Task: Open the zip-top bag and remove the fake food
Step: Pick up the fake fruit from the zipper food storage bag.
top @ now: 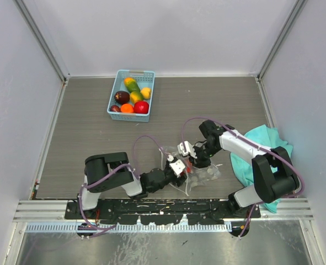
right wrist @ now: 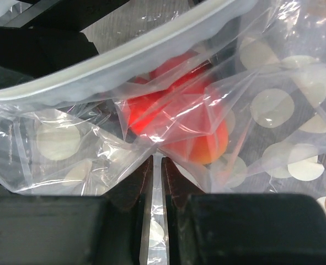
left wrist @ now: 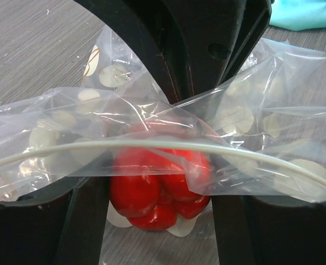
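Inspection: the zip-top bag (top: 204, 175) lies lower centre on the bench (top: 96, 127). It is thin, limp, slippery film, so I judge the stiffer zip rail (left wrist: 151, 143) the best hold. The right end effector (right wrist: 157, 221) is nearly closed, pinching film. The left end effector (left wrist: 154, 226) stands wide astride the red pepper (left wrist: 151, 193); whether it grips, I cannot tell. The wrist views show that pepper best; only the overhead view shows fake food (top: 132, 96) in the basket (top: 112, 96).

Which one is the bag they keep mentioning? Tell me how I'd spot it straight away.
Look along the near edge of the grey table, beside the crumpled teal cloth. There, where the two arms meet, lies the zip-top bag. It alone is clear plastic printed with white dots, with a red piece of fake food showing inside.
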